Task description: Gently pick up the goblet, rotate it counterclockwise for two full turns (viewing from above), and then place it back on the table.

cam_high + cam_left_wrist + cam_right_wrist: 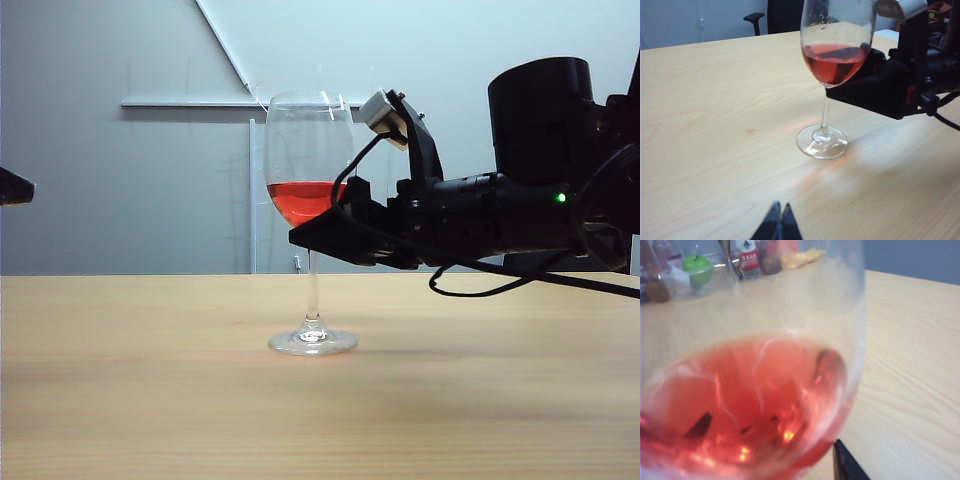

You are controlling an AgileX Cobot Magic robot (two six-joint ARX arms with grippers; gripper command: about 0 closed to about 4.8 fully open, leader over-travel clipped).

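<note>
Goblet (308,190) upright on the surface (140,400), foot flat. Right gripper (330,232) level at the bowl, fingers (847,465) spread wide around its lower part, no grip visible. Left gripper (778,222) parked well away, fingers pressed together.

wall: pale grey-blue painted wall (120,200) with a white horizontal rail (190,102) and a white diagonal strip (225,45) | furniture: black office chair with armrest (770,17) behind the desk | clutter: green apple (698,267), labelled clear plastic bottle (749,257) on a far surface | light: even, soft, indoor
</note>
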